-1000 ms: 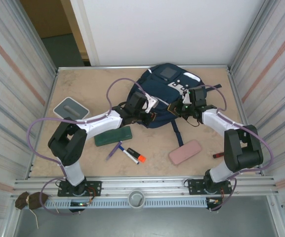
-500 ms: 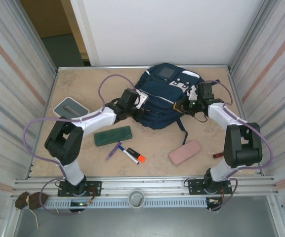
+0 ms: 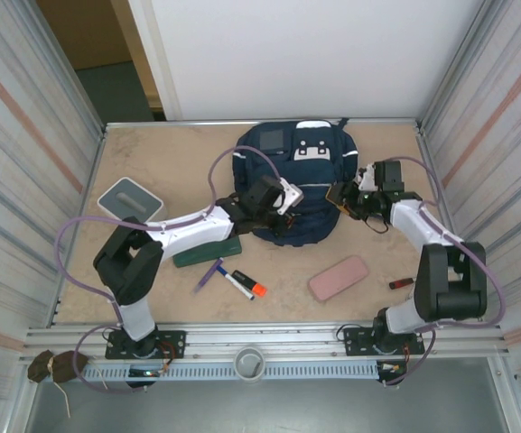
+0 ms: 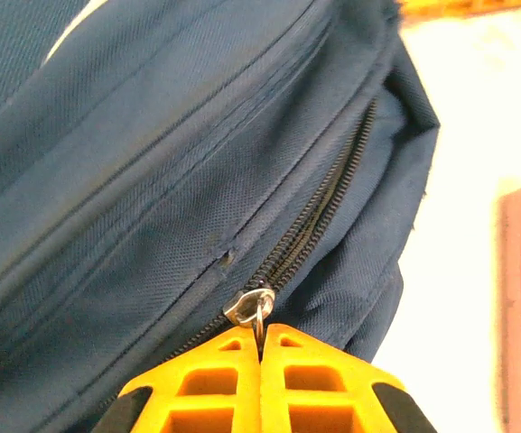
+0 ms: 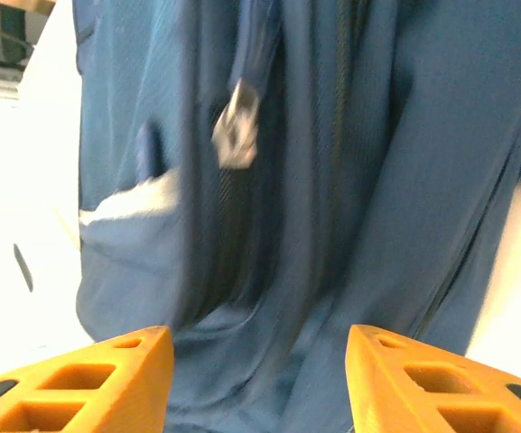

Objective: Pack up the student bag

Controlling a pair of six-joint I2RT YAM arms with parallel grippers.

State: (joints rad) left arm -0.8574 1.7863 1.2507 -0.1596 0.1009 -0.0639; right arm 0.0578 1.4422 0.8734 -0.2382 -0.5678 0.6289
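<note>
lets go with the right gripper (image 5: 255,352), jaws newly apart, fabric just ahead between them; keeps the left gripper (image 4: 260,338) clamped together on the small silver zipper pull (image 4: 251,307). probably clears the way for unzipping. large navy-blue fabric backpack (image 3: 292,176), turned straighter, lying between both tools, white stripes and patches uppermost, zip seemingly closed beyond the left jaws.

Left tool (image 4: 260,332) pinched closed, right tool (image 5: 258,343) parted wide, both reaching forward.

The backpack (image 5: 332,180) and its zipper pull (image 5: 235,135) are blurred at the right wrist; the left arm (image 3: 188,221) overlaps the green case (image 3: 201,254).
</note>
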